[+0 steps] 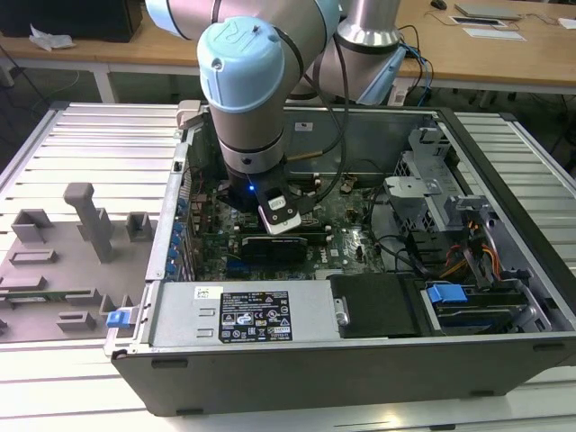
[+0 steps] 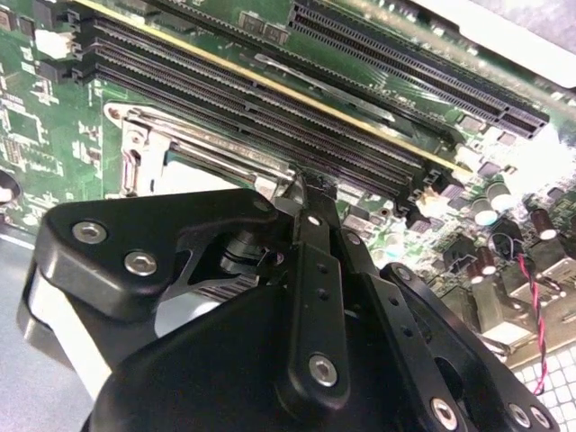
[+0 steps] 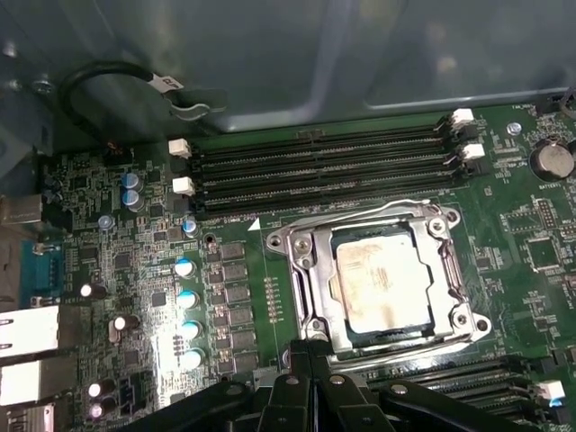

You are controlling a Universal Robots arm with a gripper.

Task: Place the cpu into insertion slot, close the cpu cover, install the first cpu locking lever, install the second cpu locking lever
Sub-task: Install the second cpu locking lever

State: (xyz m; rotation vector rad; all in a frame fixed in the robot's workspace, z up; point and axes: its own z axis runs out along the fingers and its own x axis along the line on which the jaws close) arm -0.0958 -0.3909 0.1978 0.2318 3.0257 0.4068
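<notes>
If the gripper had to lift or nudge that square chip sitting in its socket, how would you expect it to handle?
The chip looks flat and metal-topped, so probably stiff and light. Its smooth top may be slippery. It lies level inside the socket, so a sideways nudge would likely be blocked by the metal rim rather than slide it.

The silvery-beige square metal-topped cpu (image 3: pixel 387 281) sits in the shiny-rimmed square insertion slot (image 3: pixel 306 270), between two banks of long narrow black memory slots (image 3: pixel 324 166).

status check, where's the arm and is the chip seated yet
Gripper low over the green motherboard, at the socket's edge. Silvery-beige square cpu lies in the metal-rimmed insertion slot, silver frame cover around it. Nothing between them.
</notes>
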